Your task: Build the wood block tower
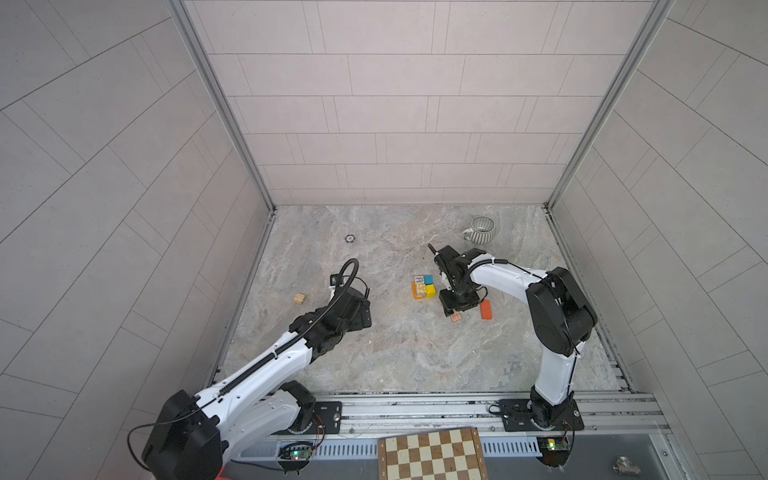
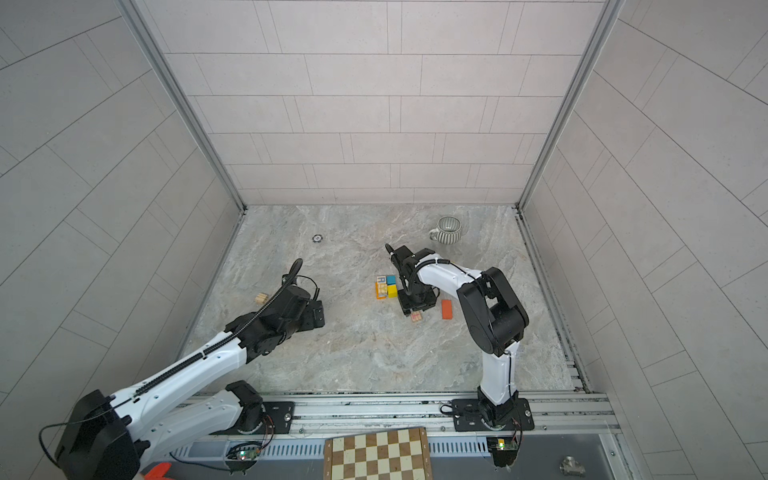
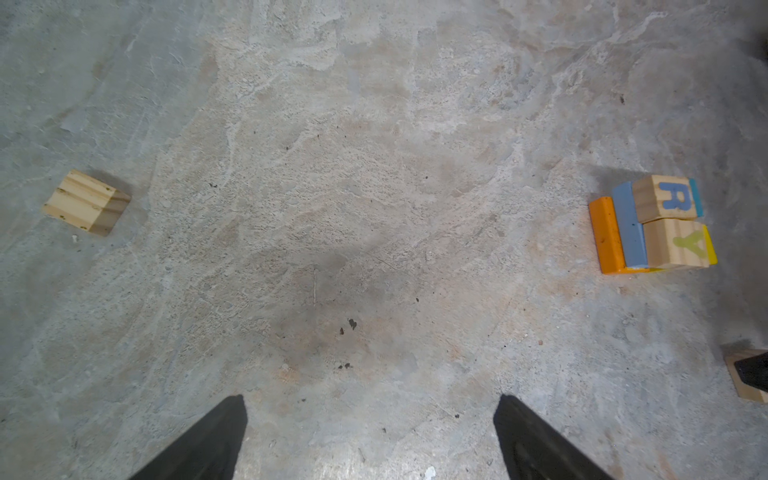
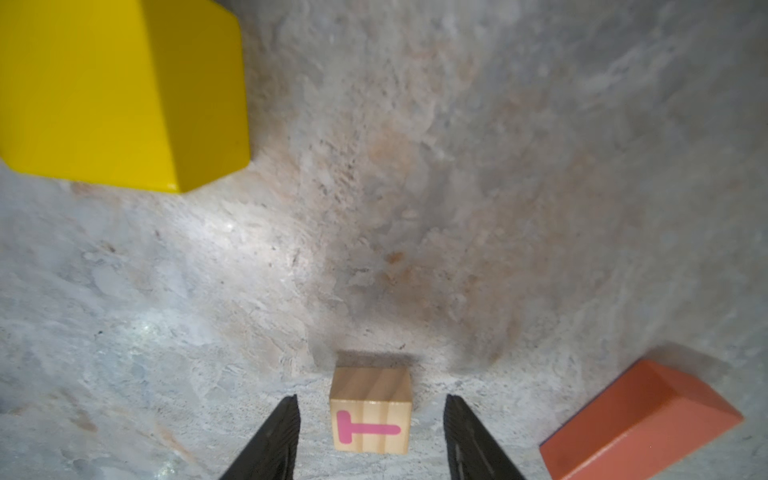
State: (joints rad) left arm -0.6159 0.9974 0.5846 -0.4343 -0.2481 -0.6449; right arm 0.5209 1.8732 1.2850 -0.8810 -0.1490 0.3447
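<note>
The tower point(image 1: 424, 286) point(image 2: 386, 286) is a low cluster mid-table: an orange slab, a blue piece, lettered cubes R and Y point(image 3: 669, 220), plus teal and yellow blocks. Its yellow block point(image 4: 116, 91) fills a corner of the right wrist view. My right gripper point(image 4: 370, 399) is open just right of the tower. A natural cube with a pink T point(image 4: 371, 409) point(image 1: 456, 318) rests on the table between its fingers, with a gap on each side. An orange-red block point(image 1: 486, 309) point(image 4: 640, 419) lies beside it. My left gripper point(image 3: 370, 399) is open over bare table, holding nothing.
A plain wood block point(image 1: 299, 298) point(image 3: 87, 202) lies alone at the far left. A grey-striped mug point(image 1: 482, 228) stands at the back right. A chessboard point(image 1: 432, 455) sits outside the front rail. A small round fitting point(image 1: 350, 238) is set in the table.
</note>
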